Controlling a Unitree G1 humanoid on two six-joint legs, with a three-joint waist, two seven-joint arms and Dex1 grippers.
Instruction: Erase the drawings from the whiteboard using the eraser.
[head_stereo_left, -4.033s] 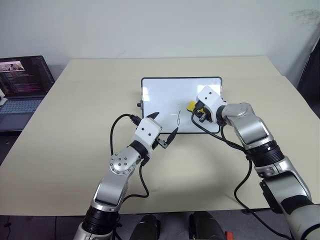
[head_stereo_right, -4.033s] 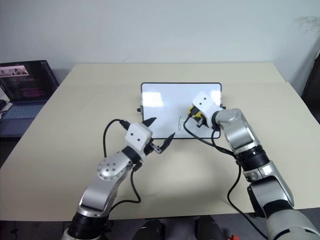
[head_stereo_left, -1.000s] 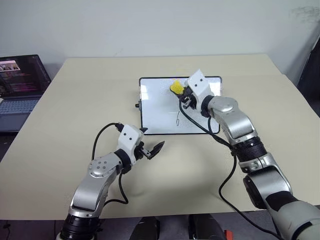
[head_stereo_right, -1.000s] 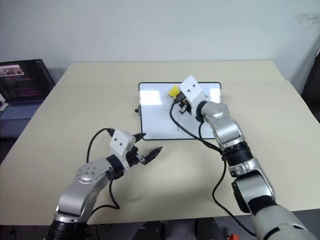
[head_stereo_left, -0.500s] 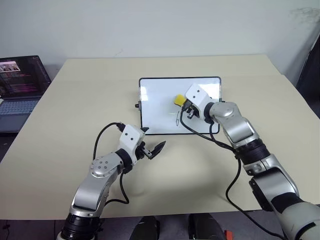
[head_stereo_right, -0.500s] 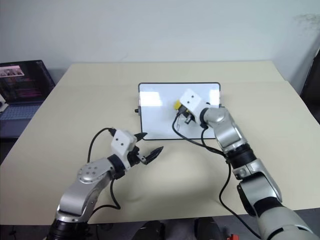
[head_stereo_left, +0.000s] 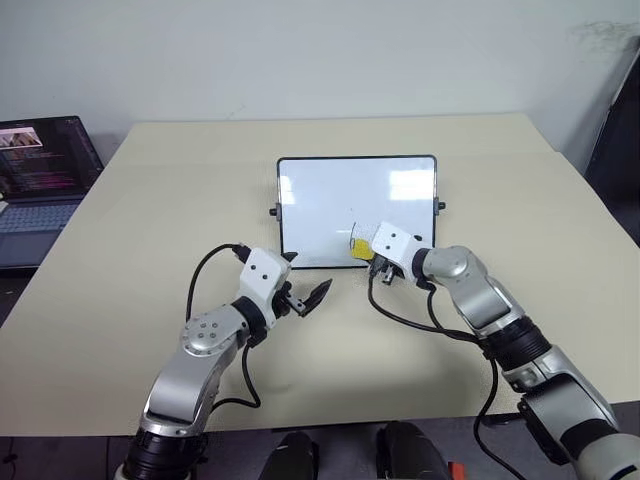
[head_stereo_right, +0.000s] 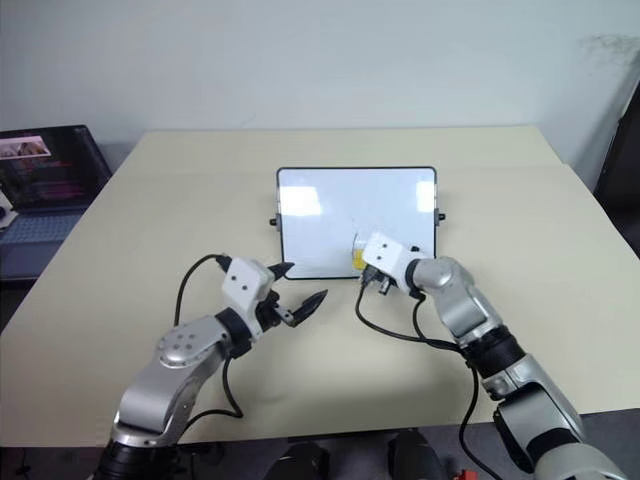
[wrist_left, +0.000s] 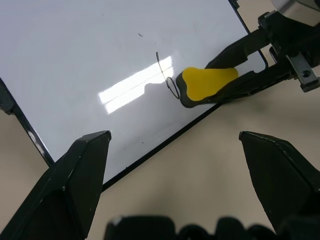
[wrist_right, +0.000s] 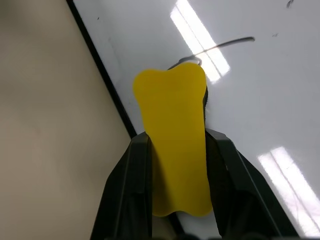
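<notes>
Here the right gripper (wrist_right: 175, 165) has its fingers clamped on the yellow eraser (wrist_right: 176, 140), which sits on the whiteboard (head_stereo_left: 330, 205) at its near edge, touching the one remaining drawing (wrist_left: 167, 75), a thin black squiggle. The left gripper (head_stereo_left: 305, 292) hangs over the beige desk (head_stereo_left: 150, 250) just before the board's near left corner, fingers spread and holding nothing.
</notes>
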